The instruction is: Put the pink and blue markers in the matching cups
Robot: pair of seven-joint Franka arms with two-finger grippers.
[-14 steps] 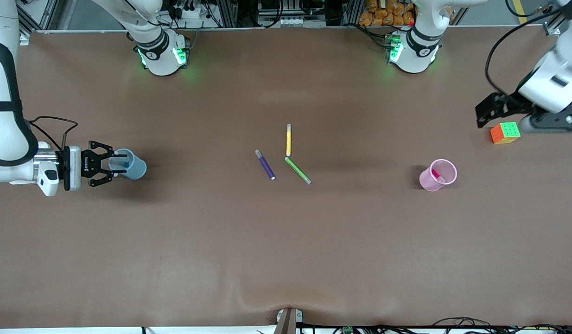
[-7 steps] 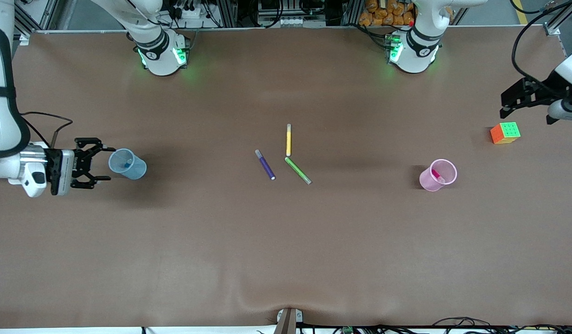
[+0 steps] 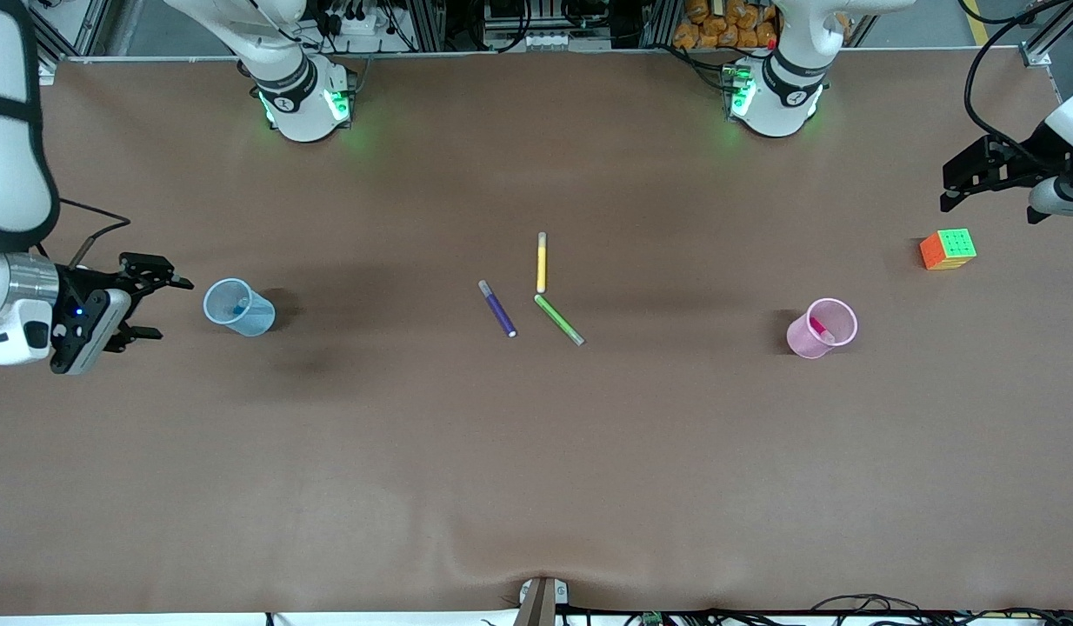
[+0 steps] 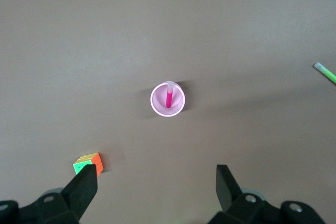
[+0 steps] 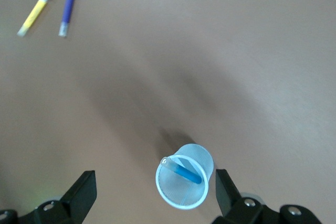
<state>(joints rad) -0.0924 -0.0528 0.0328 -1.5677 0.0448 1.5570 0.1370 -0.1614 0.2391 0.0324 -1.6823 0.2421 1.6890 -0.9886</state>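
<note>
The pale blue cup point(image 3: 239, 308) point(image 5: 185, 183) stands toward the right arm's end of the table with the blue marker point(image 5: 182, 170) leaning inside it. My right gripper point(image 3: 158, 306) point(image 5: 155, 187) hangs open and empty beside that cup, apart from it. Toward the left arm's end stands the pale pink cup point(image 3: 820, 328) point(image 4: 168, 99), and the pink marker point(image 3: 818, 327) point(image 4: 168, 98) rests in it. My left gripper point(image 3: 949, 184) point(image 4: 156, 182) is open and empty, up by the table's end above the colour cube.
A purple pen point(image 3: 497, 309), a yellow pen point(image 3: 542, 263) and a green pen point(image 3: 559, 320) lie together mid-table. A colour cube point(image 3: 947, 249) point(image 4: 88, 162) sits near the left arm's end, farther from the front camera than the pink cup.
The right gripper let go of the blue marker in the blue cup and drew back from it toward the table's end. The left gripper also pulled away, past the cube.
</note>
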